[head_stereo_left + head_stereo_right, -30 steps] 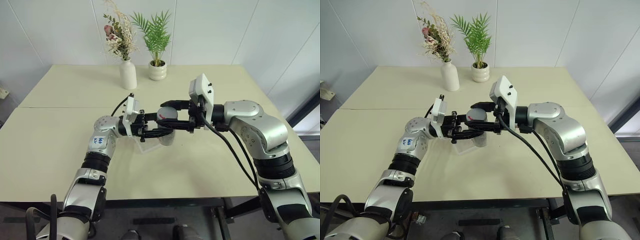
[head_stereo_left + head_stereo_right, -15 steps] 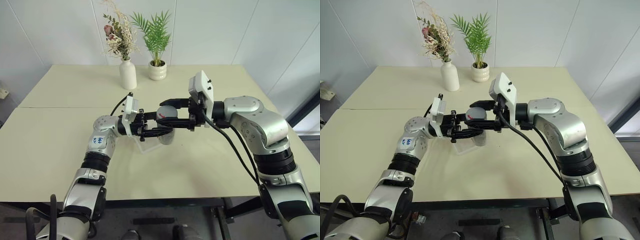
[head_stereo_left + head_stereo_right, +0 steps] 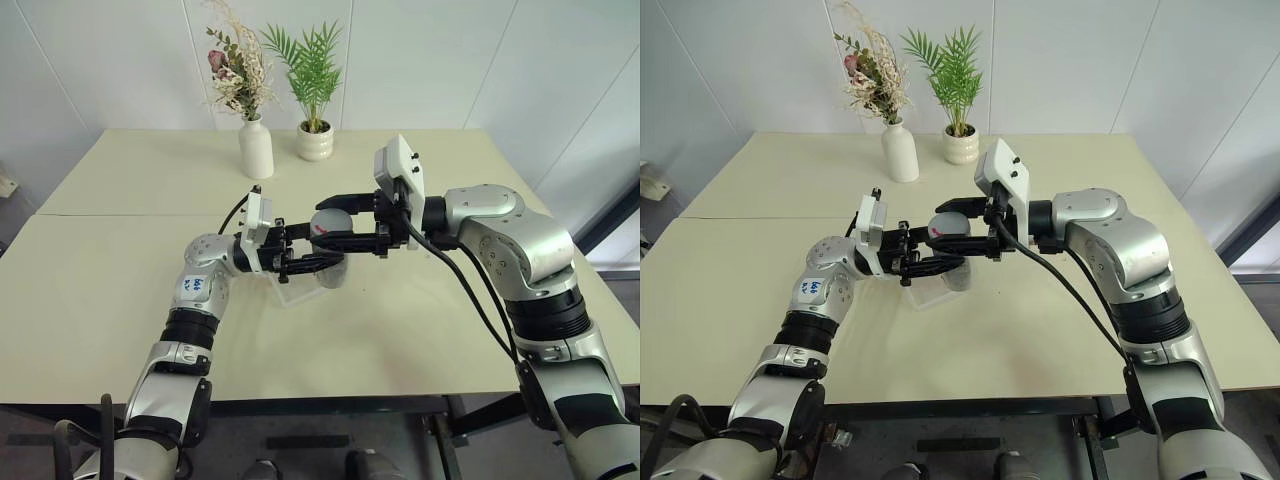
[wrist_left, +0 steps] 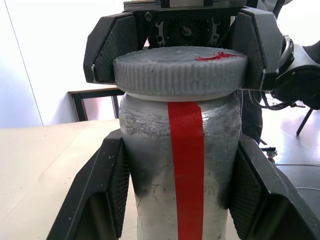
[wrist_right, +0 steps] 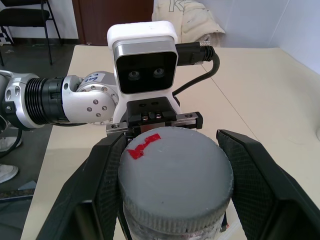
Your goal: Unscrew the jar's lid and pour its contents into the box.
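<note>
step: unscrewing | left gripper [image 4: 175, 200] clamps silvery-grey red-striped jar [image 4: 177, 165] | right gripper [image 5: 175, 175] pinches ribbed grey lid [image 5: 175, 175] | tip: keep jar upright, twist the lid level

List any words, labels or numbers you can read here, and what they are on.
Blue and white sticker on the left arm: print too small to read.
Jar: plain red stripe, no words.
Lid: red tape mark, no lettering.
Nothing else carries readable text.
</note>
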Robot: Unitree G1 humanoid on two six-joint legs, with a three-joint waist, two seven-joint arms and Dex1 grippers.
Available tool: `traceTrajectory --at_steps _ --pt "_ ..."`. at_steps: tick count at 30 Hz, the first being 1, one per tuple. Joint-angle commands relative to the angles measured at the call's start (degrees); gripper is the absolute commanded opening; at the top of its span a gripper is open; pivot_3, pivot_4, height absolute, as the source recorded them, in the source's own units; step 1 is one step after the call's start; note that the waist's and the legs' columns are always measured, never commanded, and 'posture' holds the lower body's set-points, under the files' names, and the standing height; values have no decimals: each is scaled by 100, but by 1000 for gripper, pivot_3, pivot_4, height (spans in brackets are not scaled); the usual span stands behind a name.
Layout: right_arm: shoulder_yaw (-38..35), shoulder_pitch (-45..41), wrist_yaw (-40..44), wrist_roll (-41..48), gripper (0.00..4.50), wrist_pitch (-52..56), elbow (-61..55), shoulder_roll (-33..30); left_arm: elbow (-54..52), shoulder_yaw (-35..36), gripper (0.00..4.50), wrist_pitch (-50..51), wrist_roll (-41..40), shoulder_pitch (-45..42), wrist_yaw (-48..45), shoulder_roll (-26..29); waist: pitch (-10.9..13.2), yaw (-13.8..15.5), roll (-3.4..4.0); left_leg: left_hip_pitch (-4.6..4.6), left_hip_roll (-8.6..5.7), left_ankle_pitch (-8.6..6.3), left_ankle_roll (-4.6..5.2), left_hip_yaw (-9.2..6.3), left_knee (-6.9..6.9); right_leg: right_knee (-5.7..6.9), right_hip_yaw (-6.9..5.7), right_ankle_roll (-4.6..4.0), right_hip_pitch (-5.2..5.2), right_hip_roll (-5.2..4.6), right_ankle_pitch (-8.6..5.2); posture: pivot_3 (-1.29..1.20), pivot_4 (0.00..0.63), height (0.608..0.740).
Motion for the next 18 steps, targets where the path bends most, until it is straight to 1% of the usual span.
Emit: traceTrajectory --at_steps 1,18 --pt "-711 -494 -238 13 2569 -425 32 -118 -57 -211 2211 12 121 221 -241 25 0 0 0 0 0 0 0 0 0 0 0 0 0 0 0 0 150 740" --pt "-904 -756 -313 234 2569 -601 322 -138 -7 -188 2211 -31 105 96 -192 12 0 1 0 0 0 0 0 0 0 0 0 0 0 0 0 0 150 740"
